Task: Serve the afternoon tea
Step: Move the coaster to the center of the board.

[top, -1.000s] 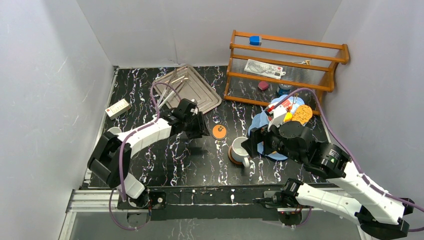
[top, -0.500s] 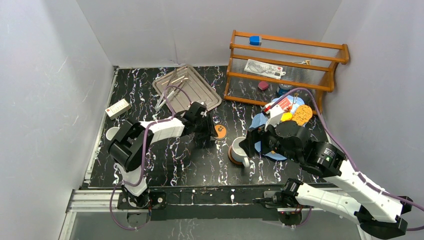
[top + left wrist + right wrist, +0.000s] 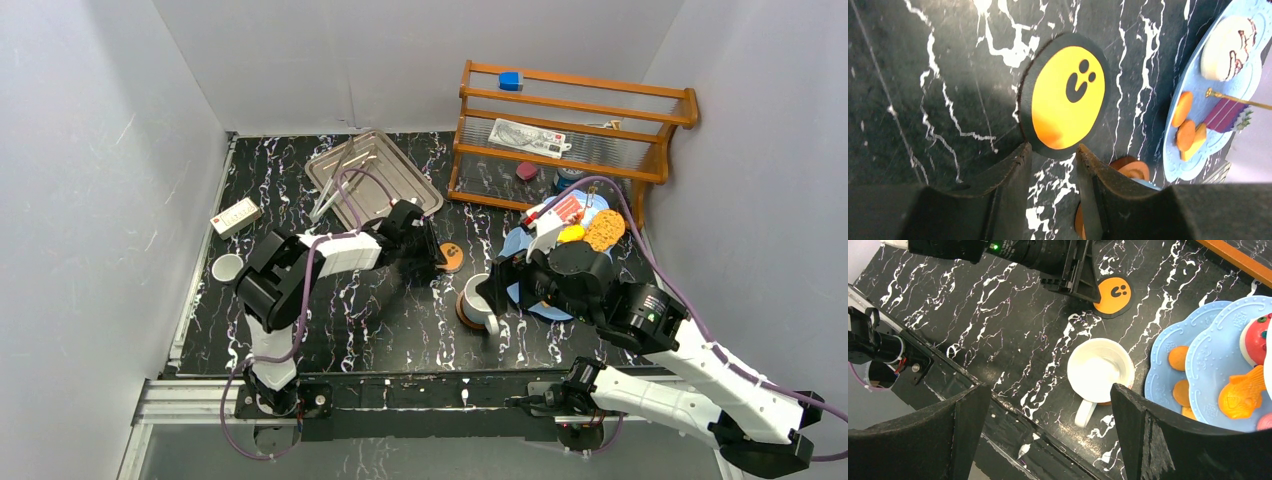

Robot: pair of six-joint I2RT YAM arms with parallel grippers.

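Two black fingers of the left pincer [image 3: 1054, 150] stand a narrow gap apart, low over the table [image 3: 380, 320], and hold nothing. Their tips sit right at the near rim of the orange saucer [image 3: 1063, 97], which lies flat. Whether they touch the rim cannot be told. The saucer's face carries a black mark, two dots and a short curved stroke, and no letters.

The right pincer [image 3: 1048, 390] is spread as wide as it goes and is empty. It hangs above the white mug [image 3: 1100, 372], which stands upright on a brown saucer [image 3: 463, 312], handle toward the arms' bases.

Just beside the mug, on its right, stands the light-blue stand [image 3: 1168, 337]. Its tiers hold orange rounds [image 3: 1178, 358], a fish-shaped orange pastry [image 3: 1240, 395] and a white pastry with dark drizzle [image 3: 1225, 47]. Raised lettering on the blue rim is too small to read.

A grey mug [image 3: 227, 267] stands well apart at the table's left edge. Near it lies a small white box [image 3: 236, 214] with red print that cannot be read. A printed packet [image 3: 530, 135] lies in the wooden rack [image 3: 570, 160] at the back, its text illegible.
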